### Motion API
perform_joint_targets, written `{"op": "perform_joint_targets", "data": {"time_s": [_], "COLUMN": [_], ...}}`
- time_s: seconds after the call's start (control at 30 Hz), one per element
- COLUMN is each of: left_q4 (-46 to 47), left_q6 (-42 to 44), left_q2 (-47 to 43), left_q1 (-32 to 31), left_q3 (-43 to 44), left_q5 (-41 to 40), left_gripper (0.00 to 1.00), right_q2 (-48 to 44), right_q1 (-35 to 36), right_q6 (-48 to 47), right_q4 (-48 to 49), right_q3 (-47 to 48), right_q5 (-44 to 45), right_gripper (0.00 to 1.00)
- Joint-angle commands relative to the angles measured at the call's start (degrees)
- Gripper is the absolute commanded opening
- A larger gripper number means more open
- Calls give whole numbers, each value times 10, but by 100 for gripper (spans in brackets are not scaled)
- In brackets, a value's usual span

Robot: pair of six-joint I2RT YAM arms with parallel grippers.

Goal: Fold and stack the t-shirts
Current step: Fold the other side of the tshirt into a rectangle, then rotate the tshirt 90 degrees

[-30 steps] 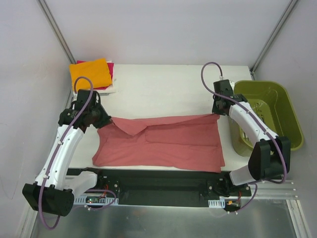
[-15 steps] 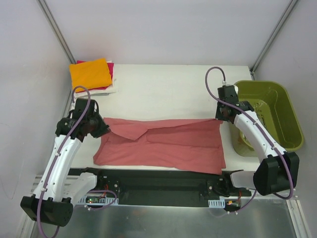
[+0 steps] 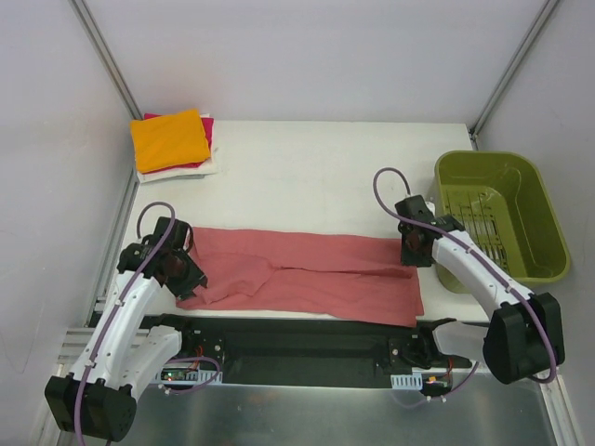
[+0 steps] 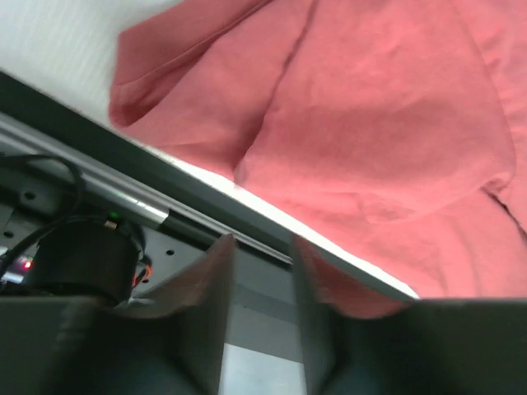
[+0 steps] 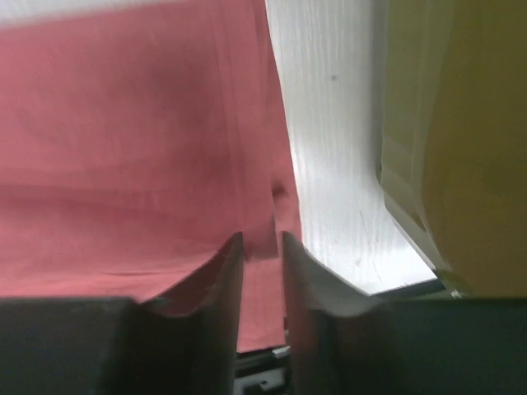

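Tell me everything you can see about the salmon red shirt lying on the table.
The salmon-red shirt is plain soft cloth, folded lengthwise into a long wrinkled band lying flat along the near edge of the white table. A diagonal crease crosses its left half. The right gripper is opening above its far right corner; the left gripper sits at its left end, grip unclear. It touches neither the green basket nor the folded stack.

White arm links [image 3: 125, 307], black joints [image 3: 507, 325], purple cables [image 3: 386, 200], dark grey end effector fingers [image 4: 206, 300].
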Motion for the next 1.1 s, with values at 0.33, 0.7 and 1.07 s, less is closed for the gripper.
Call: {"op": "perform_joint_targets", "data": {"time_s": [0.33,0.7,1.07], "left_q4": [91,395,426], "left_q6": [9,1,6], "left_q2": [32,326,651], "left_q1": [2,-4,-40], "left_q3": [47,-36,270], "left_q5": [89,243,265], "left_gripper": [99,99,99], "right_q2": [2,153,139], "right_q1": [68,112,112], "right_q6": [-13,22,14], "right_q4": [7,102,105], "right_q3": [63,75,-24], "right_q5": [-148,-267,-292], "right_gripper": [99,100,100]}}
